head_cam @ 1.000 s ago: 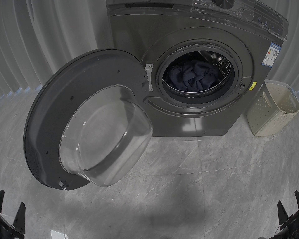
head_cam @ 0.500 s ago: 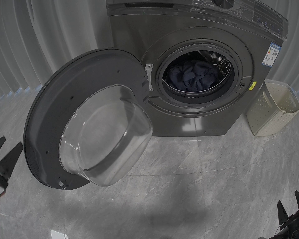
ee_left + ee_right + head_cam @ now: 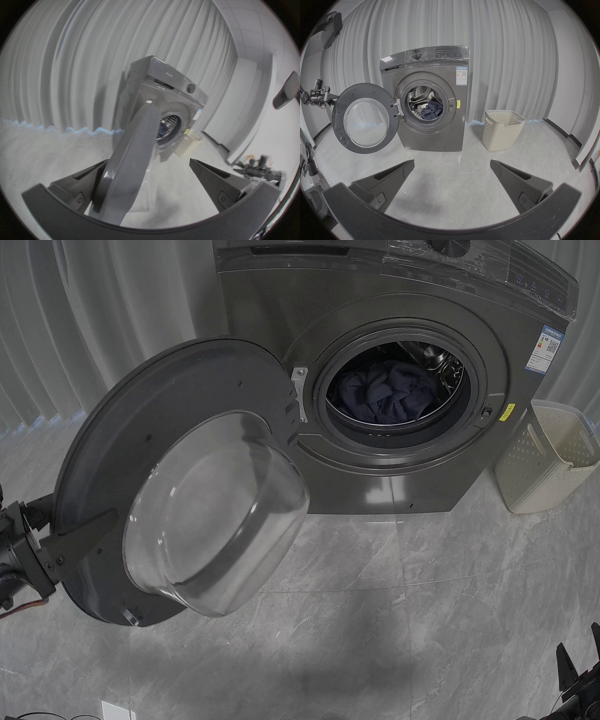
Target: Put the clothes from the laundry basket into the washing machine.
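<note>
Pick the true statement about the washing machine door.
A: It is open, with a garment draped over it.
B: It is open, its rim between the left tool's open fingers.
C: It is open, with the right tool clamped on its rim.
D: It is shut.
B: the door stands wide open, and the left wrist view shows its rim running between the spread fingers of the left tool; the right tool is well back from it, open and empty.

The washing machine (image 3: 262,309) is dark metallic grey. Its door (image 3: 187,384) is the same grey around a clear, colourless glass bowl (image 3: 212,515). The clothes (image 3: 387,396) are dark navy blue. On the machine's front are a yellow sticker (image 3: 507,412) and a blue-and-white label (image 3: 545,349). The laundry basket (image 3: 537,484) is cream, patterned with rows of small holes. The floor (image 3: 375,627) is pale grey with faint marble veining, and the curtain (image 3: 125,302) is off-white.
</note>
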Controlling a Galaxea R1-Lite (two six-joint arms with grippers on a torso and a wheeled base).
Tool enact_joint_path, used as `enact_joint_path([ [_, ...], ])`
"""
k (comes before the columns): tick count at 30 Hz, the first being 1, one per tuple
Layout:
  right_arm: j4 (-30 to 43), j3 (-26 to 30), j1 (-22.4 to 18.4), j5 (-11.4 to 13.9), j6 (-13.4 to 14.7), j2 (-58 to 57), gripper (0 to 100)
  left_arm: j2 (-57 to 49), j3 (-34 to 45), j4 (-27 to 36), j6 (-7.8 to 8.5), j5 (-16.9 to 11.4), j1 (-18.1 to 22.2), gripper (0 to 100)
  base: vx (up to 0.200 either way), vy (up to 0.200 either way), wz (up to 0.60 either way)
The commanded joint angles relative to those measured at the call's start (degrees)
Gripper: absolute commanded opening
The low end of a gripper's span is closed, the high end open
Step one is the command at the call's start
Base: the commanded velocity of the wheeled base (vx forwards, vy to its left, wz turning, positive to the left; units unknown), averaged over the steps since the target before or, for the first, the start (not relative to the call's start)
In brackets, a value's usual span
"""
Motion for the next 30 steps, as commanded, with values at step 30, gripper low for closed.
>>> enact_joint_path([
  [30, 0.0, 0.8, -0.1, 0.1, 0.0, -0.3, 100, 9.6, -1.1, -1.1, 2.08, 0.8, -7.2, 100, 0.000, 0.000, 0.00],
])
